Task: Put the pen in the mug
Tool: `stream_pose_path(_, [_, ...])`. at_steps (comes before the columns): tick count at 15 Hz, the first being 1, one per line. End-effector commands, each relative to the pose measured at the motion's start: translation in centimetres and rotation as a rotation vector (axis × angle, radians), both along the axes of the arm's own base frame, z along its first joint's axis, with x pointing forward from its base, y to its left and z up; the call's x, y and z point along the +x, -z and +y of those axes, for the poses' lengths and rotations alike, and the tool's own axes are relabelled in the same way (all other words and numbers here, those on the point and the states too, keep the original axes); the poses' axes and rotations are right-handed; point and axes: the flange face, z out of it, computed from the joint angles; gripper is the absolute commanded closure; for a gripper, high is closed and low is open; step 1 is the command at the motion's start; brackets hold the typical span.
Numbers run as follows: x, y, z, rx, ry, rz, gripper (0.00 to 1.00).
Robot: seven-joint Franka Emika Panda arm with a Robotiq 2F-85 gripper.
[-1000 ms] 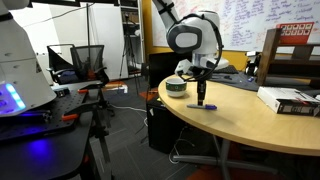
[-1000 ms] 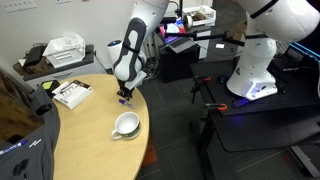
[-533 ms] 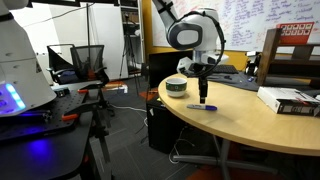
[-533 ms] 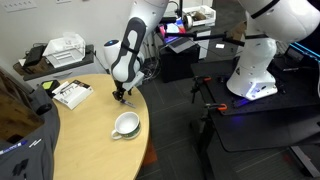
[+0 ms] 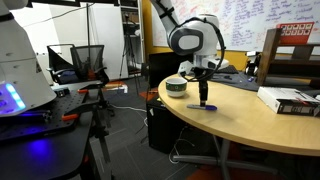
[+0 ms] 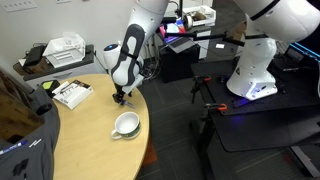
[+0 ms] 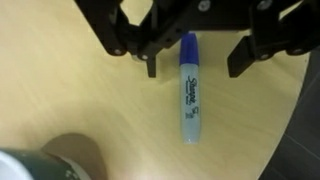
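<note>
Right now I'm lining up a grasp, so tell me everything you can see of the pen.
The pen is a short marker, plastic by the look of it. It has a dark blue end and a paler, whitish-blue barrel with dark printing that reads "Sharpie". It lies flat on the pale wooden table, with its dark end between the fingers of the open gripper. The fingers appear not to touch it, so only the table seems to be in contact. The mug sits apart from it.

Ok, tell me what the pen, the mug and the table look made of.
The pen looks plastic: a smooth blue barrel with a soft sheen and printed lettering. The mug is probably glazed ceramic, going by its thick wall and white inside. The table is pale wood or wood-look laminate, with a matte, even tan surface.
</note>
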Motion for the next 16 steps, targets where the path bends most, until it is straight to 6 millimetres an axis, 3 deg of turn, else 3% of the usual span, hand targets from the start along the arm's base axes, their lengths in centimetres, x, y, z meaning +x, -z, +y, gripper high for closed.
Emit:
stream_pose_path(1, [0.8,0.6,-0.2,-0.005,0.018,0.019,0.41])
stream_pose_path(2, [0.8,0.8,-0.2,-0.008,0.012,0.019,0.44])
stream_pose_path(4, [0.9,1.2,0.0,-0.014,-0.002,0.024,0.6])
stream_pose_path(6, [0.9,1.7,0.2,-0.014,-0.007,0.032,0.7])
stream_pose_path(9, [0.9,2.4,0.2,-0.018,-0.009,0.044,0.75])
stream_pose_path(11, [0.9,2.7,0.3,-0.021,-0.016,0.045,0.71])
stream_pose_path(12, [0.9,2.6,0.4,-0.023,-0.021,0.042,0.76])
stream_pose_path(13, [0.7,2.3,0.5,-0.022,-0.033,0.032,0.92])
stream_pose_path(14, [0.6,2.0,0.6,-0.02,-0.044,0.023,0.96])
stream_pose_path(16, [-0.1,0.7,1.0,-0.01,-0.075,-0.015,0.94])
